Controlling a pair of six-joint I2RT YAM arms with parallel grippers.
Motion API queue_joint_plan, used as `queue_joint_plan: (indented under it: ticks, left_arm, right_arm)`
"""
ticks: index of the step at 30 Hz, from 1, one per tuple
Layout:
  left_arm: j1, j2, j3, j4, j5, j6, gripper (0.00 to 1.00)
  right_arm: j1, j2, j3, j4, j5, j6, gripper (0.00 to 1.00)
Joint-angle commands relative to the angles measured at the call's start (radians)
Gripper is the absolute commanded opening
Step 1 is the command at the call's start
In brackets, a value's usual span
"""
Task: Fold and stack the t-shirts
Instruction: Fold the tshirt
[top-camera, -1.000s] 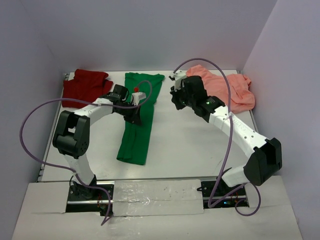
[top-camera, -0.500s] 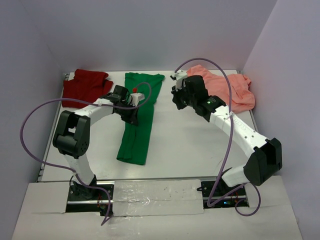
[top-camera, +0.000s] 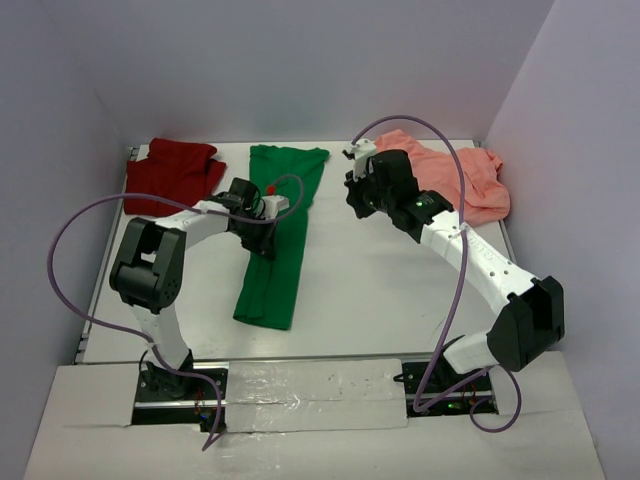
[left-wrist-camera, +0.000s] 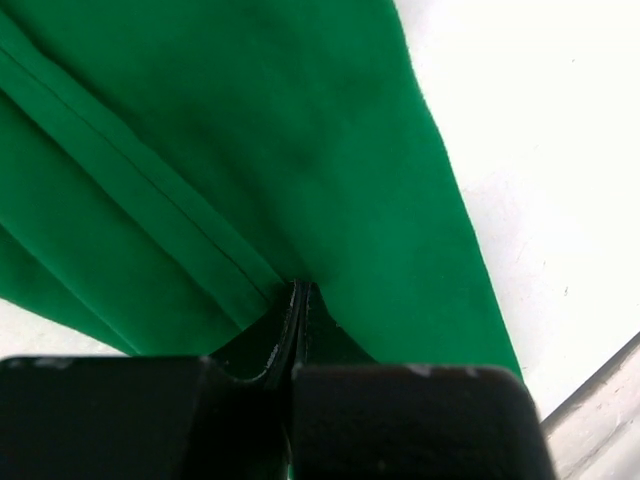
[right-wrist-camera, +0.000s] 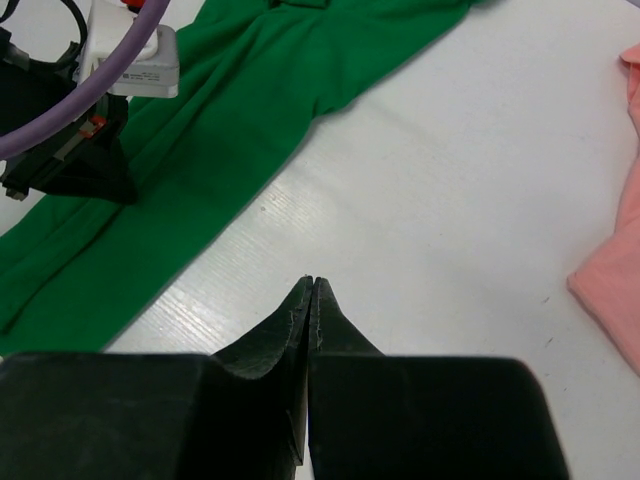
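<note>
- The green t-shirt (top-camera: 272, 270) lies in the middle of the table (top-camera: 380, 290), folded into a long narrow strip that runs from the far side toward the arms
- The dark red t-shirt (top-camera: 170, 175) sits bunched at the far left corner and the salmon pink t-shirt (top-camera: 465, 185) is heaped at the far right, neither folded nor stacked
- The left gripper (left-wrist-camera: 298, 292) is pressed together with its tips down on the green cloth beside a hem; I cannot tell if any fabric is caught between them
- The right gripper (right-wrist-camera: 312, 285) is also pressed together, holding nothing, over bare table between green and pink
- It looks like mid-fold on the green shirt; next, I'd guess, the strip needs doubling end to end, which needs a firm pinch on one end
</note>
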Motion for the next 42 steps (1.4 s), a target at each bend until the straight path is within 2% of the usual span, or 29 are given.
queue_joint_plan:
  ticks: [1, 16, 22, 26, 29, 33, 42]
  left_arm:
    - [-0.010, 0.003, -0.011, 0.020, 0.003, 0.008, 0.00]
    - [0.007, -0.178, -0.038, 0.040, -0.228, 0.006, 0.00]
    - [0.027, -0.236, -0.038, 0.014, -0.264, 0.029, 0.00]
    - [0.048, -0.247, -0.048, 0.008, -0.217, 0.023, 0.00]
    - [0.040, -0.232, -0.022, -0.048, -0.059, 0.046, 0.00]
    - [0.011, -0.187, -0.015, -0.102, 0.010, 0.067, 0.00]
    - [-0.033, -0.135, -0.046, -0.092, 0.050, 0.061, 0.00]
  right_arm:
    - [-0.009, -0.031, 0.014, 0.005, -0.015, 0.008, 0.00]
    - [-0.011, -0.022, 0.005, 0.002, -0.034, 0.008, 0.00]
    - [-0.012, -0.025, 0.011, -0.001, -0.034, 0.008, 0.00]
    - [-0.014, -0.030, 0.006, 0.002, -0.028, 0.004, 0.00]
    - [-0.017, -0.024, 0.016, -0.004, -0.029, 0.008, 0.00]
    - [-0.017, -0.027, 0.013, -0.006, -0.031, 0.008, 0.00]
    - [-0.017, -0.031, 0.011, -0.007, -0.034, 0.005, 0.00]
